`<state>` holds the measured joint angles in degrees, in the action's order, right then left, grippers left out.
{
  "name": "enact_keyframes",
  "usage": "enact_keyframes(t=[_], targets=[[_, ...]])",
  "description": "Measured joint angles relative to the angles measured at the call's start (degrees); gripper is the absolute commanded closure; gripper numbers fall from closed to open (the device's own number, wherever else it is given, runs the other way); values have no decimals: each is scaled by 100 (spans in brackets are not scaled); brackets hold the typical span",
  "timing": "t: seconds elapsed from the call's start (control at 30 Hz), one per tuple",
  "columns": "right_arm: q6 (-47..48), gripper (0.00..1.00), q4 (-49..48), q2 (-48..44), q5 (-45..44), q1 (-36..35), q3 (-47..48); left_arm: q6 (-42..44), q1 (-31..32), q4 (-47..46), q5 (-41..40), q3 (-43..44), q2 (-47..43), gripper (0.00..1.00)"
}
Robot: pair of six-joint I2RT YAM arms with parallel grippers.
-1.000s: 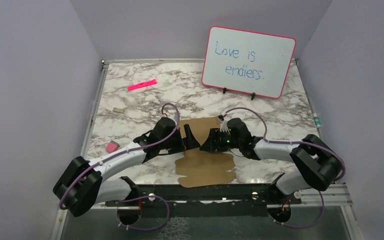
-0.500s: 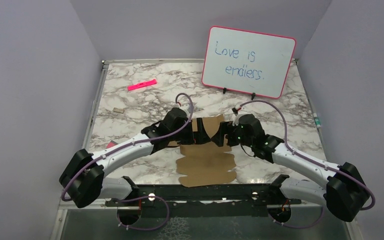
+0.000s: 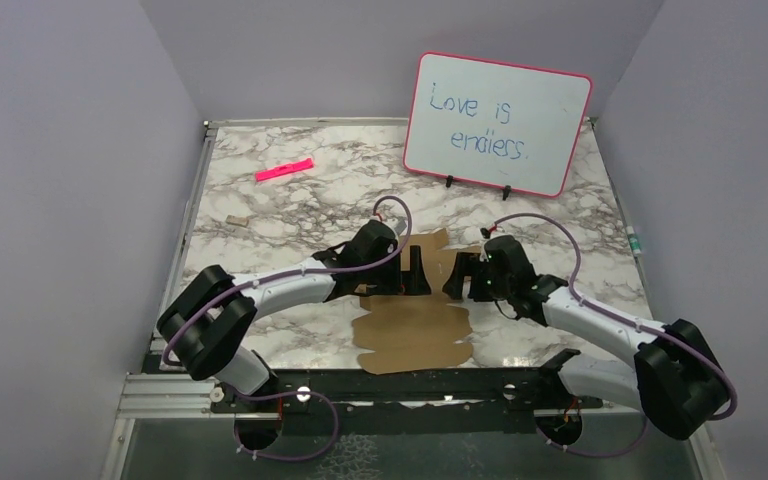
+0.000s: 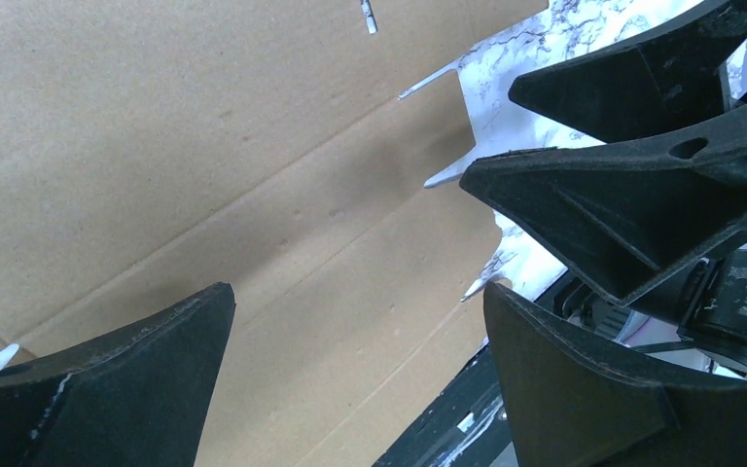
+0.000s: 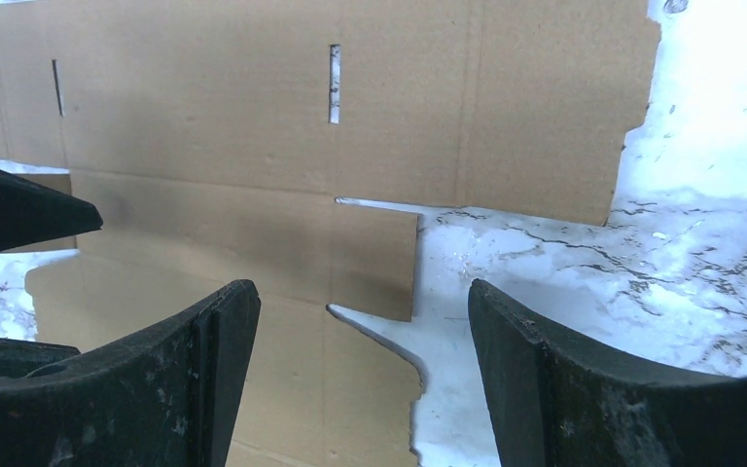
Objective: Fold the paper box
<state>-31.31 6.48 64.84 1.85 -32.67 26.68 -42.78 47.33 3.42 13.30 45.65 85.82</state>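
Observation:
The paper box [image 3: 412, 335] is a flat notched brown cardboard sheet lying on the marble table near the front edge. My left gripper [image 3: 419, 272] hovers open over the sheet's far part, pointing right. My right gripper [image 3: 455, 273] is open and faces it, close by, over the sheet's right edge. In the left wrist view the creased cardboard [image 4: 253, 195] fills the frame between my open fingers, with the right gripper's fingers [image 4: 632, 195] at the right. In the right wrist view the cardboard [image 5: 253, 146], with slots and a notch, lies below my open fingers.
A pink-rimmed whiteboard [image 3: 498, 124] reading "Love is endless." stands at the back right. A slim pink marker [image 3: 284, 169] lies at the back left. A small tan piece [image 3: 237, 220] lies at the left. The black front rail [image 3: 410, 385] runs by the bases.
Both grippers moved a little to the right. The left arm stretched out to the right; the right arm swung its elbow out. The sheet stayed flat.

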Motion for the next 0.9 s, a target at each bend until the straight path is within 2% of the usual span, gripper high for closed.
enact_keyframes(t=[0.33, 0.57, 0.73, 0.9], targets=[[-61, 20, -487, 330, 195, 15, -192, 2, 0, -181, 35, -2, 337, 1], [-96, 34, -732, 426, 581, 22, -243, -2, 0, -363, 55, -2, 525, 1], [-127, 48, -745, 389, 778, 46, -256, -20, 2, -483, 85, -2, 608, 1], [-122, 52, -789, 116, 990, 48, -256, -33, 4, -568, 103, -7, 634, 1]])
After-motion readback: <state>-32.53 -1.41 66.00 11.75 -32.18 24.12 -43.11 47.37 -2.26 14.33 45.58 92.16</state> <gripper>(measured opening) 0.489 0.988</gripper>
